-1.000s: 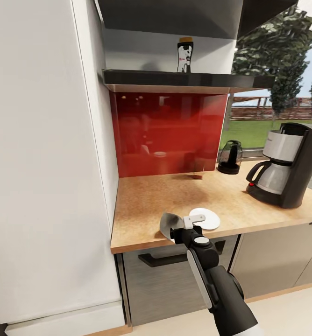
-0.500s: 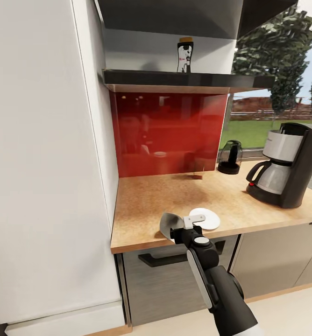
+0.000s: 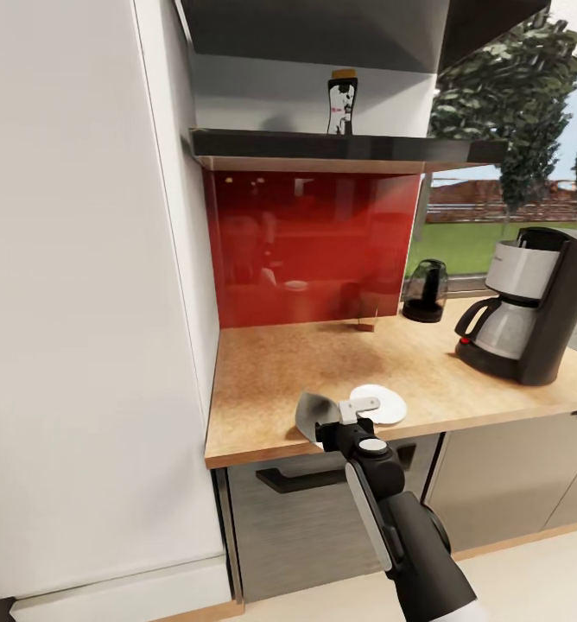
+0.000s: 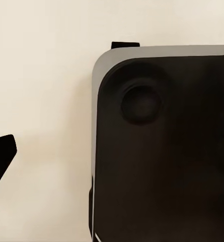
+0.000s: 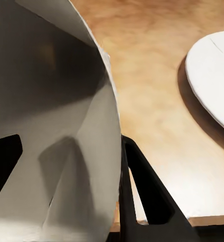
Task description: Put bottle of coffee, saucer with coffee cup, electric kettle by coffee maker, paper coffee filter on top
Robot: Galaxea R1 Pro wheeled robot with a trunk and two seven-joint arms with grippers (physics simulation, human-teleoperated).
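Observation:
My right gripper (image 3: 337,414) is open around the paper coffee filter (image 3: 313,415), a grey-white cone standing near the front edge of the kitchen countertop (image 3: 280,371). In the right wrist view the filter (image 5: 56,126) presses against a dark finger (image 5: 147,196). The white saucer (image 3: 382,404) (image 5: 215,75) lies flat right beside the gripper. Further right stands the coffee maker (image 3: 535,315), with the electric kettle (image 3: 425,292) to its left by the window. The bottle of coffee (image 3: 342,102) stands on the kitchen shelf (image 3: 323,142). The coffee cup is out of view. One left fingertip (image 4: 1,156) shows over pale floor.
A tall white cabinet (image 3: 81,302) walls off the counter's left end, and a red backsplash (image 3: 310,246) closes the back. A small tan box (image 3: 364,326) sits near the backsplash. Grey cabinet fronts (image 3: 323,518) run below. A dark rounded body (image 4: 162,151) lies under the left wrist camera.

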